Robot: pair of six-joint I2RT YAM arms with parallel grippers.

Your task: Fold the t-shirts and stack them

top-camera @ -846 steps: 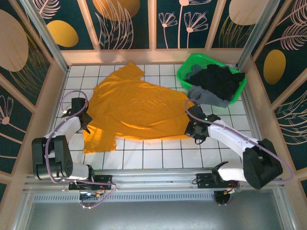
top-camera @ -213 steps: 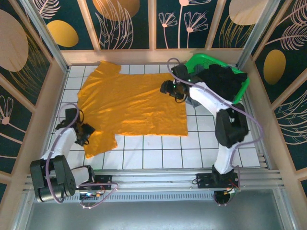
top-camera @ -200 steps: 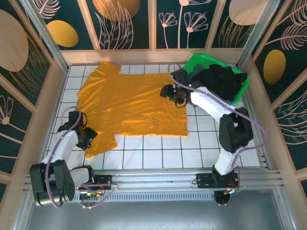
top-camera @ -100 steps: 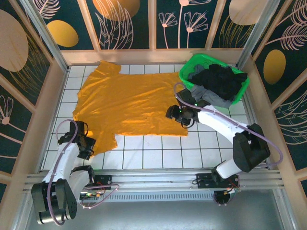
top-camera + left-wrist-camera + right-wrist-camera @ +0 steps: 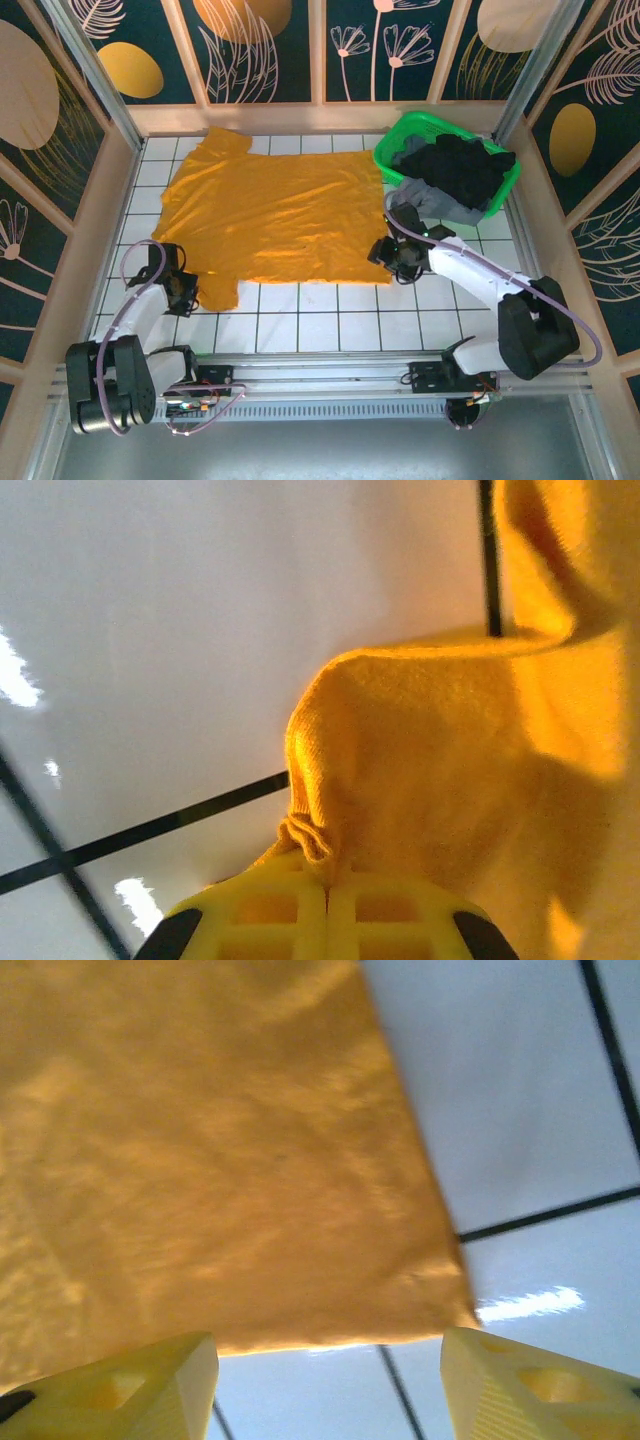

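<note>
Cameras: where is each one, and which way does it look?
Top external: above and behind the arms, looking down on table, orange t-shirt, green basket; both arms show.
Left wrist: on the left arm, facing the left gripper, shut on the shirt's edge.
Right wrist: looks down past the open right gripper at a shirt corner.
Shared: all see the orange t-shirt.

Large mustard-orange cloth t-shirt spread flatter, right gripper moved from the bright green plastic basket to the hem's right corner, left gripper drawn nearer.
</note>
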